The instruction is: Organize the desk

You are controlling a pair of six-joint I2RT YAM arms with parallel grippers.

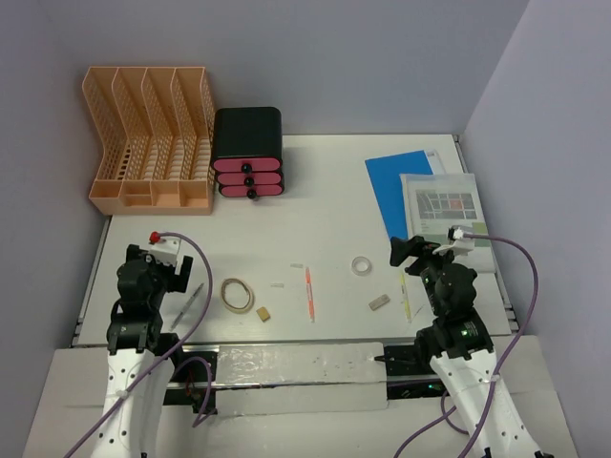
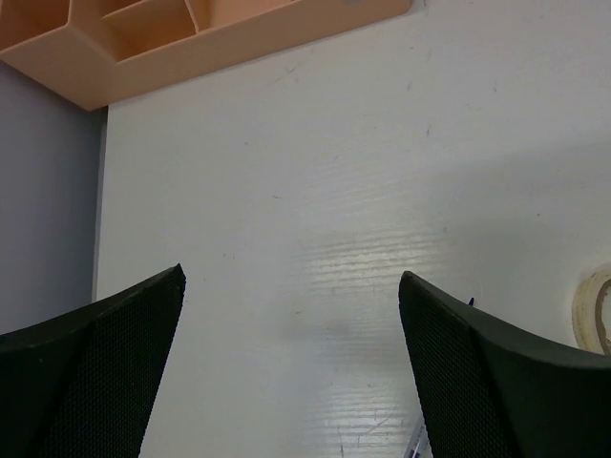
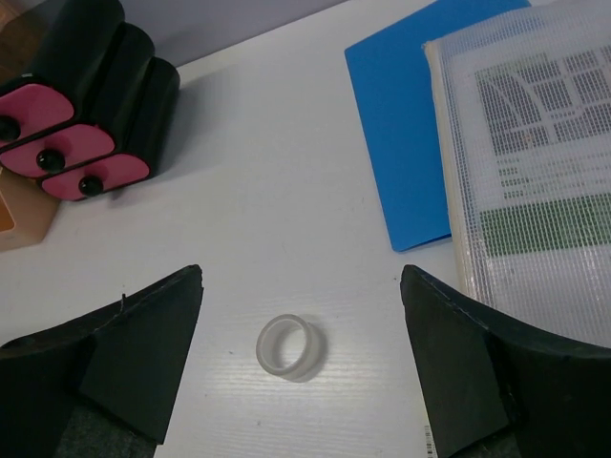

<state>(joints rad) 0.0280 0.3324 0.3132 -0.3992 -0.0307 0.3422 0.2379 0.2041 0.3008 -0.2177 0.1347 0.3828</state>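
The white worktop (image 1: 325, 205) is stretching out ahead of both arms. The left end effector (image 2: 291, 275) is hanging wide open and empty at its eight o'clock. The right end effector (image 3: 301, 272) is gaping empty at four o'clock, facing a clear tape ring (image 3: 291, 347).

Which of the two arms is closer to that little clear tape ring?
Right. The right gripper hovers just beside the tape ring; the left gripper is far across the desk.

White desk (image 1: 315, 224); peach, lattice-walled file rack (image 1: 143, 153); black drawer box (image 1: 247, 135) with pink fronts, black knobs; plain blue folder (image 1: 396, 181); clear sleeve (image 1: 444, 205) over green-and-grey printed grid; translucent whitish tape ring (image 3: 291, 346); orange-and-white pen (image 1: 308, 291).
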